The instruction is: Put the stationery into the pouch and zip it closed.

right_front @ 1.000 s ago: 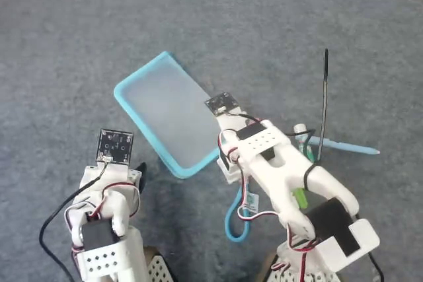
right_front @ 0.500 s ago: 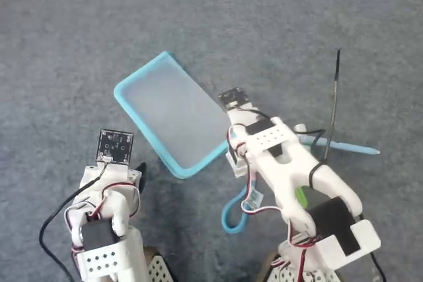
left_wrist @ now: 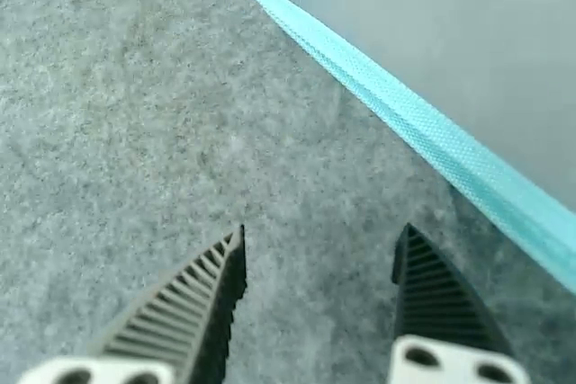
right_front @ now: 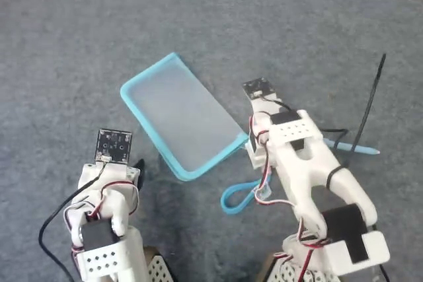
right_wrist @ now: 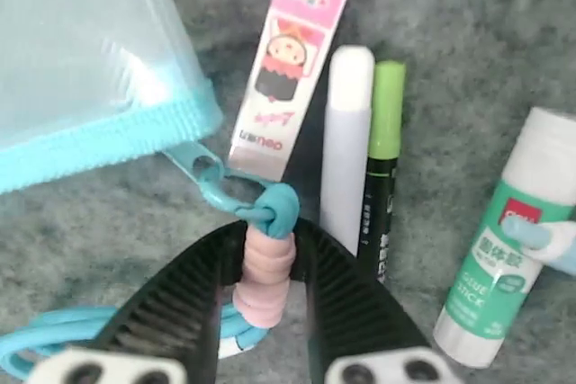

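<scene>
Gripping noted first: the right gripper (right_wrist: 265,242) has its fingers (right_wrist: 180,303) closed on a pink bead (right_wrist: 264,281), one toothed pad on each side. The bead is threaded on the blue strap (right_wrist: 54,343). Just past the fingertips the strap ends in a teal knot (right_wrist: 275,209), and the knot is tied to the zip ring (right_wrist: 212,183) at the corner of the pouch (right_wrist: 81,60).

Stationery lies on the carpet (right_wrist: 468,33), outside the pouch and beside that corner:
- pink packet (right_wrist: 292,60), nearest the pouch, one end close to the knot
- white pen (right_wrist: 346,132) and green pen (right_wrist: 382,150), side by side and touching along their length
- glue stick (right_wrist: 508,249), apart from the pens, with a blue pen (right_wrist: 544,238) lying across it

The left gripper (left_wrist: 319,258) has its fingers (left_wrist: 202,299) spread apart with nothing between them. They hang over bare carpet, near the pouch's teal edge (left_wrist: 396,105) but not touching it.

High view: the pouch (right_front: 178,117) lies flat and set at a diagonal between the two arms. Its near corner is beside the wrist of the right arm (right_front: 310,163). The strap loop (right_front: 238,196) trails on the carpet beneath that arm. The blue pen's tip (right_front: 360,148) pokes out past the arm's far side, and a black cable (right_front: 370,104) rises over it. The left arm (right_front: 106,196) sits folded back near its base, short of the pouch. Cannot tell from any view whether the zip is open or closed.
</scene>
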`<action>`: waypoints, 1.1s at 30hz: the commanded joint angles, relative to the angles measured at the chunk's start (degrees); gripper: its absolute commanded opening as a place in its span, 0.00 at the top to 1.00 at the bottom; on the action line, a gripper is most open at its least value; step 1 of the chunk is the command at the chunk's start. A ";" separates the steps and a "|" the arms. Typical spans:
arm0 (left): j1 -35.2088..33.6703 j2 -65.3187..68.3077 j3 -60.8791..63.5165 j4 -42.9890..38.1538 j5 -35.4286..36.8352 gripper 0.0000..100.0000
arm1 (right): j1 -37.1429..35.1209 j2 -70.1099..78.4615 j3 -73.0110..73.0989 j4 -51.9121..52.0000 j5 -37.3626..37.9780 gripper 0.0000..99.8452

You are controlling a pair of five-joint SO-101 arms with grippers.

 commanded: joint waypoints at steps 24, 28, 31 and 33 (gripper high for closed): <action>0.00 -0.97 -0.40 -0.88 -0.62 0.75 | -4.62 -3.91 5.36 -6.29 -4.04 0.78; 0.00 -0.97 -0.40 -0.88 -0.62 0.75 | -4.62 -3.91 5.36 -6.73 -4.31 0.91; -0.18 -0.97 -0.40 -0.88 -0.53 0.75 | -4.53 -3.91 5.19 -6.73 -3.96 0.98; -0.18 -1.05 -0.40 -1.23 -0.53 0.75 | -4.18 -4.44 5.19 -6.64 -3.96 0.99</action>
